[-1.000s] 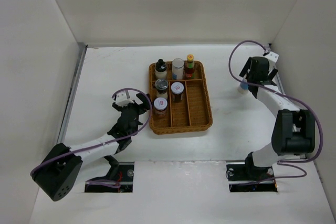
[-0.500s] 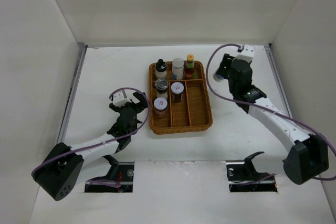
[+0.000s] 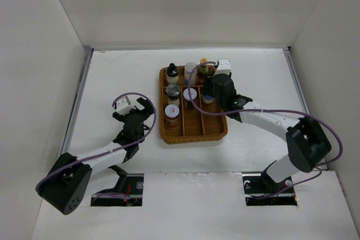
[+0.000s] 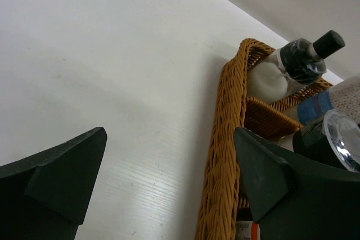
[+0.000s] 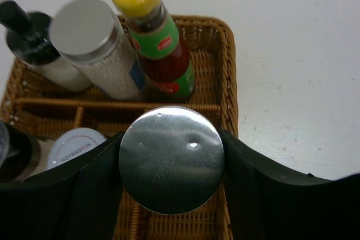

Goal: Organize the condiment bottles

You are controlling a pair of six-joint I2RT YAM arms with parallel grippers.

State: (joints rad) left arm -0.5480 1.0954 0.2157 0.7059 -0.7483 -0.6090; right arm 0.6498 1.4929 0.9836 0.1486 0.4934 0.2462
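The brown wicker tray (image 3: 194, 135) holds several condiment bottles: a black-capped bottle (image 3: 172, 72), a silver-lidded jar (image 3: 190, 71), the slim red yellow-capped bottle (image 3: 203, 62), a grey-lidded jar (image 3: 173, 91) and two white-capped jars (image 3: 190, 95) (image 3: 171, 112). My right gripper (image 3: 211, 93) is shut on another silver-lidded jar (image 5: 171, 158) over the tray's right compartment, just in front of the red bottle (image 5: 163, 49). I cannot tell whether that jar rests on the tray. My left gripper (image 3: 138, 112) is open and empty above the table just left of the tray rim (image 4: 225, 133).
The left wrist view shows the black-capped bottle (image 4: 304, 60) and a blue-labelled jar (image 4: 332, 99) behind the rim. The right wrist view shows the blue-labelled silver-lidded jar (image 5: 90, 26), a white cap (image 5: 76, 141) and the tray's right wall (image 5: 228, 66). White walls enclose the table.
My right arm has swung from the far right of the table to the tray, carrying the silver-lidded jar. My left gripper has drawn back slightly to the left.
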